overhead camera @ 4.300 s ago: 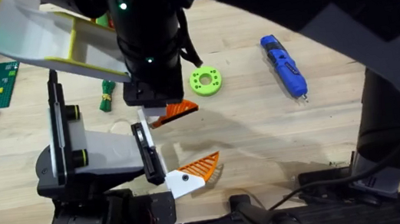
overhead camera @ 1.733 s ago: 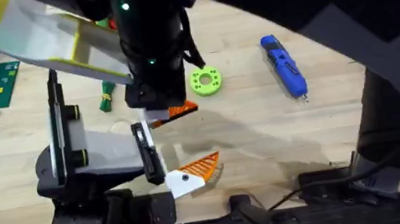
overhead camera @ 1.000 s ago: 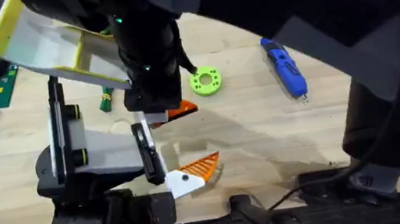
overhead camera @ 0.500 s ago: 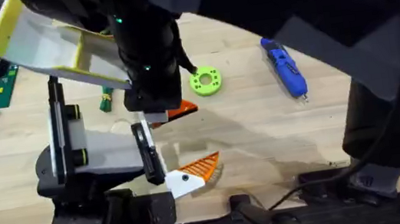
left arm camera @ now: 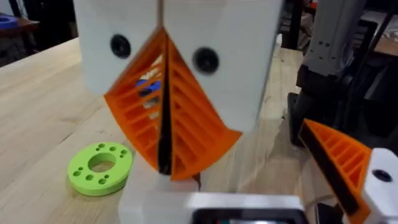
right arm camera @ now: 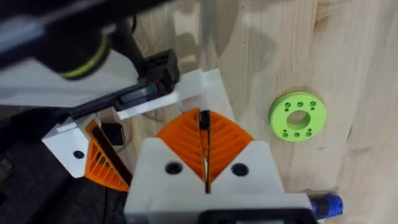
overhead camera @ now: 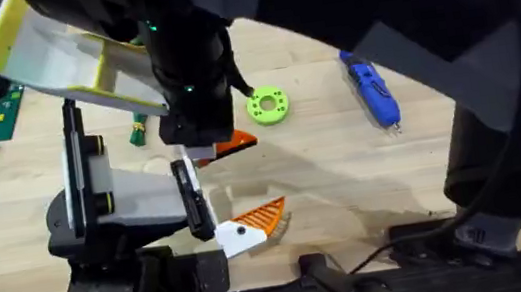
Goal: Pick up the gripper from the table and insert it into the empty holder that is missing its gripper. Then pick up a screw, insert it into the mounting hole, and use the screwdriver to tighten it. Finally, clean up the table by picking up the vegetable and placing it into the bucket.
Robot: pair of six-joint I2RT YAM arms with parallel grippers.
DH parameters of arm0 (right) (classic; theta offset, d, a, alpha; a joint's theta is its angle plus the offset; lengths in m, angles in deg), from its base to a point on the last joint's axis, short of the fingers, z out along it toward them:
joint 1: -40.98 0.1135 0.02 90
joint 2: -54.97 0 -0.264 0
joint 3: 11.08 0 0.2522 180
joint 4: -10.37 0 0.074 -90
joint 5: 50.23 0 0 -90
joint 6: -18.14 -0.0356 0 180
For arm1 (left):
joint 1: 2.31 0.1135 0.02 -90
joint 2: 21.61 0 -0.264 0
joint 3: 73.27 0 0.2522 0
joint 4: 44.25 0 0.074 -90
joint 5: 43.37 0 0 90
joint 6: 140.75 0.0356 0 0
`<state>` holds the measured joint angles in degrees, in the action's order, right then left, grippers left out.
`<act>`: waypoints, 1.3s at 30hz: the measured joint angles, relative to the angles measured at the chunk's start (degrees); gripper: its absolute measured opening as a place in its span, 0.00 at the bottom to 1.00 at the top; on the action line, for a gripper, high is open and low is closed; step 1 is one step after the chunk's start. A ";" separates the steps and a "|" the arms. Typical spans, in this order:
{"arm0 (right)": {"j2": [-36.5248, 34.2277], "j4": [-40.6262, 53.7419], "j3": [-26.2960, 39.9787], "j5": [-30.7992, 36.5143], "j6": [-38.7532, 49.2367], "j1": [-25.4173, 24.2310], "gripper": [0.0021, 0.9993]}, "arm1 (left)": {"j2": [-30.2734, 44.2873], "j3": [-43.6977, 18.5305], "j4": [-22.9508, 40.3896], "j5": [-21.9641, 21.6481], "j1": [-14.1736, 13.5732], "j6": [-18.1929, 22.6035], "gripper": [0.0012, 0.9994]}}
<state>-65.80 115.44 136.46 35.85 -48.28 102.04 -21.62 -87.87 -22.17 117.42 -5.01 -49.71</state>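
Holding the right gripper (right arm camera: 203, 121) over the holder (overhead camera: 126, 199), fingers clenched pad to pad. Not showing whether pinching the orange gripper (overhead camera: 232, 145), lying just beneath, beyond the mounted finger (overhead camera: 260, 219). Likely handling light, stiff, ribbed: gripping across flat sides.

Overhead downward; both wrists near green ring (left arm camera: 99, 168).

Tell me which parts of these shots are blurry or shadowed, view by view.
Overhead: an arm close under the camera shows as a big dark blur, shadowing the table; the screwdriver stays sharp. Left wrist: the near orange pads are soft, the green ring clearer. Right wrist: the upper part smears dark; the ring there is crisp.
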 joint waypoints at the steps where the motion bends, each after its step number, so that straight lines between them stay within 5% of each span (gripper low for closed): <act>1: 0.00 0.02 0.00 0.00 0.00 0.00 0.01 | 0.00 0.00 0.00 0.00 0.00 0.00 0.98; 24: 0.00 0.09 0.00 0.00 -0.02 0.00 0.00 | 0.02 0.00 0.00 0.04 0.00 0.00 0.98; 26: 0.00 0.23 0.00 -0.04 -0.52 0.00 0.11 | 0.02 0.00 0.00 0.00 0.00 -0.02 0.98; 32: -0.29 0.75 -0.02 -0.02 -0.45 0.00 0.96 | 0.02 0.00 0.00 0.13 0.00 0.21 0.98; 39: -1.55 0.85 -0.08 -0.02 -0.61 0.00 1.00 | 0.00 0.00 0.00 0.11 0.00 0.26 0.98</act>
<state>-67.35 116.29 136.37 35.82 -48.90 102.04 -21.62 -87.87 -22.17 117.53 -5.01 -49.45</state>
